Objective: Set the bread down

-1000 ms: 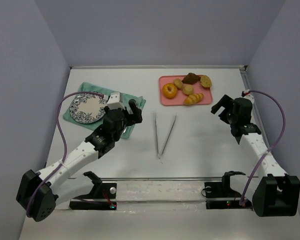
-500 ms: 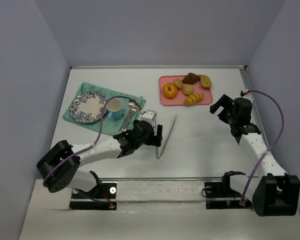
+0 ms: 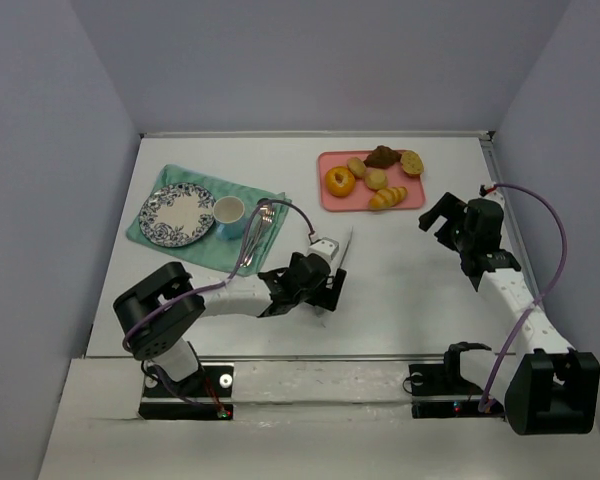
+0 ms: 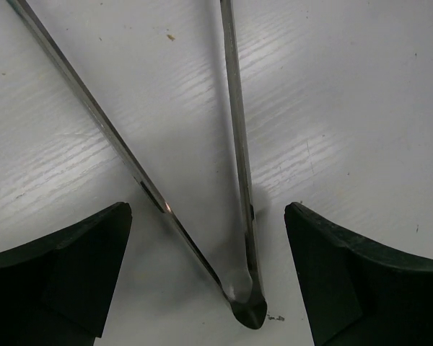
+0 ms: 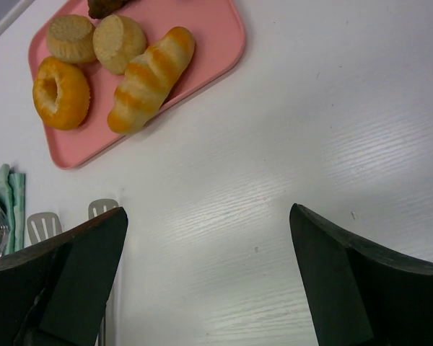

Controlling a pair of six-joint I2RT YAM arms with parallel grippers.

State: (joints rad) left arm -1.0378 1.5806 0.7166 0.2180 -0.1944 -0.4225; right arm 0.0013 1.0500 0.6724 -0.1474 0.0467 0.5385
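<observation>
The bread [image 3: 339, 181] is a round golden-orange bun with a centre hole. It lies at the left end of the pink tray [image 3: 408, 202], and it shows in the right wrist view [image 5: 60, 92] too. Metal tongs [image 3: 345, 250] lie on the table in a V. My left gripper [image 3: 325, 288] is open and low over their joined end [image 4: 247, 310], with one finger [image 4: 58, 267] on each side and apart from the metal. My right gripper [image 3: 442, 215] is open and empty, hovering to the right of the tray, in the right wrist view [image 5: 209, 274] over bare table.
On the tray beside the bread lie a yellow croissant [image 5: 150, 79], tan rolls [image 5: 119, 42] and other pastries. A patterned plate [image 3: 177, 215], a cup [image 3: 228, 212] and a fork [image 3: 260, 230] rest on a green cloth [image 3: 195, 183] at the left. The tong tips [image 5: 43, 225] point toward the tray.
My left arm has swung from over the cloth, right and toward the near edge, and has come down over the tongs' joined end. The right arm has barely moved.
</observation>
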